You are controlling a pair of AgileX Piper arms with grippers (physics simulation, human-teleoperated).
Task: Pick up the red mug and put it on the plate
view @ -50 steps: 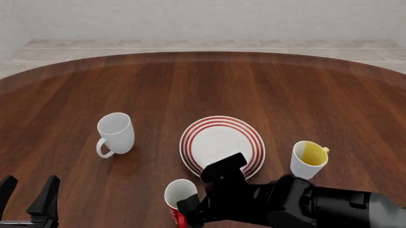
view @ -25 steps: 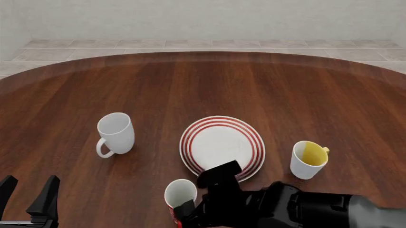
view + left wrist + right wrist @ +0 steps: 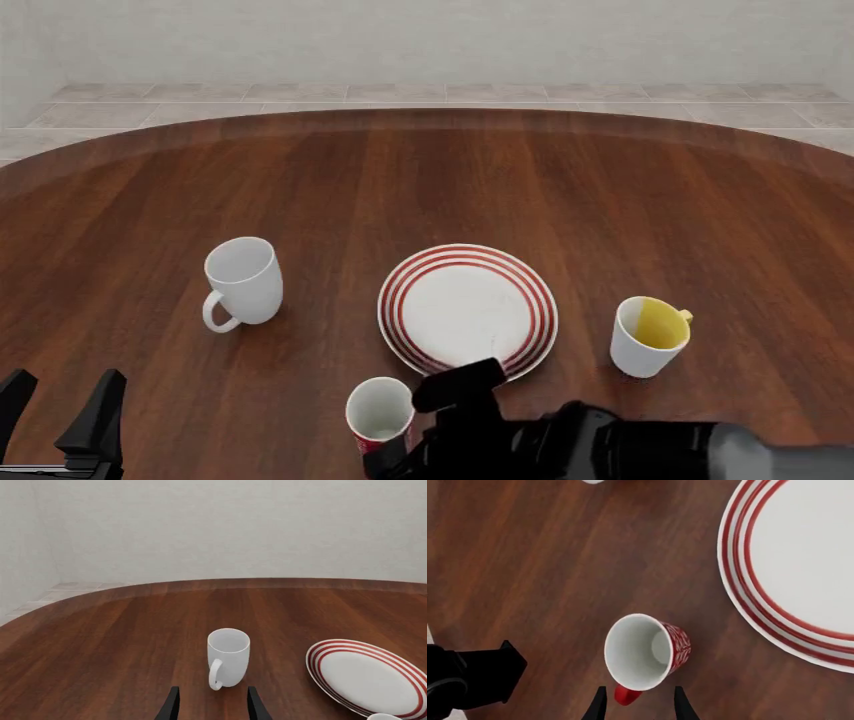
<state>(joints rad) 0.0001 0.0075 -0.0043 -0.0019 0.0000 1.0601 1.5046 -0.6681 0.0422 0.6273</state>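
The red mug (image 3: pixel 379 414) stands upright on the table just short of the plate (image 3: pixel 467 308), on its near-left side. In the right wrist view the red mug (image 3: pixel 644 651) shows its white inside and patterned red side, with its handle (image 3: pixel 625 695) pointing toward the camera. My right gripper (image 3: pixel 638 706) is open above it, its fingertips on either side of the handle without touching. From the front, my right gripper (image 3: pixel 424 428) hangs beside the mug's right. My left gripper (image 3: pixel 60 398) is open at the near left, holding nothing.
An all-white mug (image 3: pixel 243 280) stands left of the plate, straight ahead of my left gripper (image 3: pixel 212 708). A white mug with a yellow inside (image 3: pixel 650 335) stands right of the plate. The round table's far edge meets a tiled floor.
My right arm has drawn back toward the near edge, uncovering more of the plate and the red mug. The mugs, plate and left arm have not moved.
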